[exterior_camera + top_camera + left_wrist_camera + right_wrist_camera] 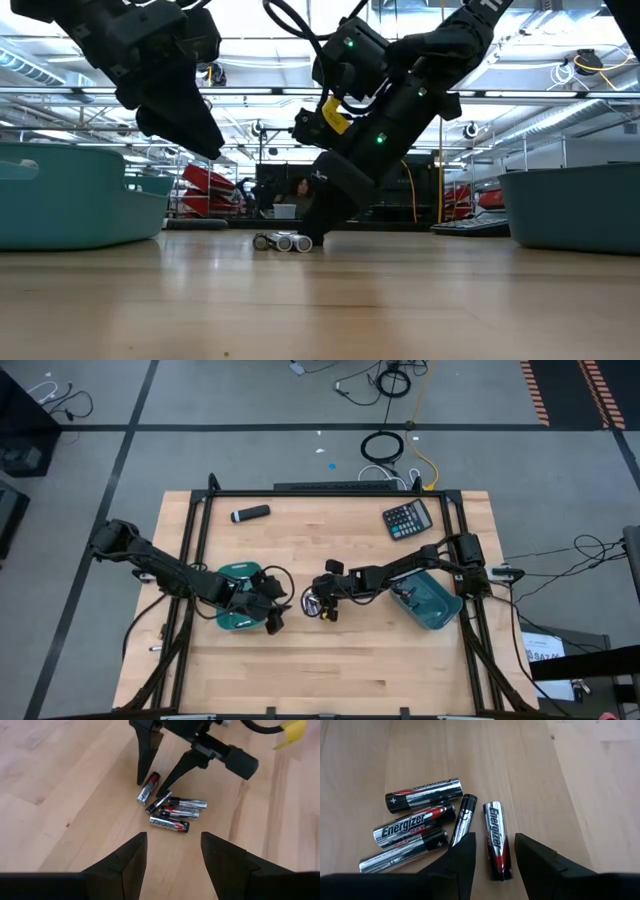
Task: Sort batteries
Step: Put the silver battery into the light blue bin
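Several silvery batteries (pixel 172 813) with dark and red ends lie in a loose heap on the wooden table between both grippers, seen also in the low view as batteries (pixel 282 241). A thinner black one (pixel 463 819) lies among them. My right gripper (pixel 495 852) is open and reaches down to the table; its fingers stand on either side of a single battery (pixel 496 837) that lies a little apart from the heap. In the left wrist view that battery (pixel 149 786) shows between the right gripper's tips. My left gripper (pixel 174 851) is open and hovers above the table just left of the heap.
A teal bin (pixel 236 571) sits under the left arm and another teal bin (pixel 443 610) under the right arm. A black calculator (pixel 407 518) and a black-and-grey marker-like cylinder (pixel 250 513) lie near the far edge. Bare wood spreads toward the near edge.
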Controlling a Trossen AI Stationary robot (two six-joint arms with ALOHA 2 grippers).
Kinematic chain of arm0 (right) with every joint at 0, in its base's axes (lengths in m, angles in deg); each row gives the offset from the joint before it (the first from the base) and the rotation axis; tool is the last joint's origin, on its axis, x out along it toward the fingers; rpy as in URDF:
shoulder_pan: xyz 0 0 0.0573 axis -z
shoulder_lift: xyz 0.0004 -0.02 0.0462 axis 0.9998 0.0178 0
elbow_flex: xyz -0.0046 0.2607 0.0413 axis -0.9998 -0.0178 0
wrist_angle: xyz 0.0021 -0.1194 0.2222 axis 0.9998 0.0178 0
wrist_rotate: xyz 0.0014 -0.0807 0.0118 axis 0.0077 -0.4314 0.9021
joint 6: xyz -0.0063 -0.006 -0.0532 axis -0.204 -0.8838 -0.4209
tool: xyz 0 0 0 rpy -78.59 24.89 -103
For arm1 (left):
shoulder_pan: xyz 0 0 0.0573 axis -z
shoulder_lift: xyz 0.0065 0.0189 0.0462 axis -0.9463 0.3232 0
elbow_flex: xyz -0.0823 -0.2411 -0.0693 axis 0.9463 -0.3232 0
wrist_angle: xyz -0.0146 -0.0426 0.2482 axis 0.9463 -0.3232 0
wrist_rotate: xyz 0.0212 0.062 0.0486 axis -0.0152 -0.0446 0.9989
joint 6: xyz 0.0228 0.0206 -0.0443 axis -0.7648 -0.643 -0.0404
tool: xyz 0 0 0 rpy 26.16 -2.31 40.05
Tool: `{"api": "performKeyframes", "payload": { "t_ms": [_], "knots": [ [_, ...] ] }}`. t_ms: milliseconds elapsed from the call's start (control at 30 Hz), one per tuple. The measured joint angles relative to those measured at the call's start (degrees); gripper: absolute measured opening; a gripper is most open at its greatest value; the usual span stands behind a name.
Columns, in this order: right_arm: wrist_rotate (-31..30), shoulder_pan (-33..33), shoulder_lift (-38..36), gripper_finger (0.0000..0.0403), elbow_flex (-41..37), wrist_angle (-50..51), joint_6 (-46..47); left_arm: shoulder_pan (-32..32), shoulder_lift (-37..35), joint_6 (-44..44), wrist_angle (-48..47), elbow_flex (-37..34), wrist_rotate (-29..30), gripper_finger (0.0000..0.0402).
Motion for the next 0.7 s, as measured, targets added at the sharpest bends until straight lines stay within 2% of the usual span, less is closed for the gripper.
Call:
{"api": "performKeyframes", "payload": {
  "t_ms": [167, 333, 467, 700],
  "knots": [
    [1.6, 0.6, 0.2, 0.0112, 0.0, 0.8, 0.0, 0.0, 0.0, 0.0, -0.1, 0.0, -0.4, 0.0196],
    [1.8, 0.8, 0.2, 0.0029, 0.1, 1.8, -0.5, 0.0, 0.0, -1.4, 0.1, 0.0, -0.6, 0.0196],
    [1.6, 0.8, 0.2, 0.0025, 0.0, 1.5, -0.8, 0.0, 0.0, -5.2, 0.3, 0.0, -0.8, 0.0195],
    [2.4, 1.0, -3.8, 0.0025, -0.4, 1.4, -3.3, 1.1, 0.0, -21.5, 2.0, 0.0, 2.7, 0.0195]
  ]
}}
